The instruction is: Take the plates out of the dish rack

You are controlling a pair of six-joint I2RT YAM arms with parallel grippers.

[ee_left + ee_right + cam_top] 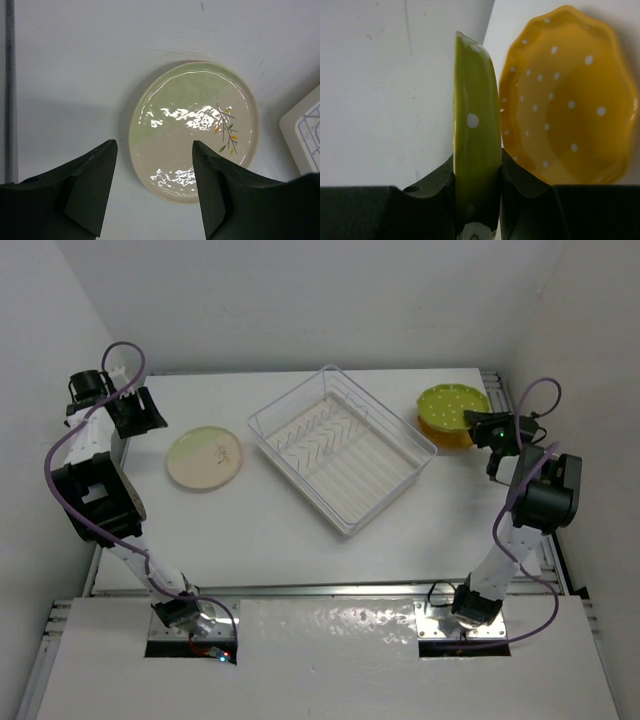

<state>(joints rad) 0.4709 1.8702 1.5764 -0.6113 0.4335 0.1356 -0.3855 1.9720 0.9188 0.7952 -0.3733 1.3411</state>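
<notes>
The dish rack, a white wire basket, stands mid-table with no plates in it. A pale green-and-cream plate with a small sprig mark lies flat on the table to its left. My left gripper hovers open just left of that plate, and nothing sits between the jaws of this gripper. At the far right my right gripper is shut on the rim of the olive-green dotted plate. Its fingers pinch that green plate edge-on, above the orange-yellow dotted plate.
A corner of the rack's white tray shows at the right of the left wrist view. The orange-yellow plate rests near the table's far right edge, close to the wall. White walls enclose the table on three sides.
</notes>
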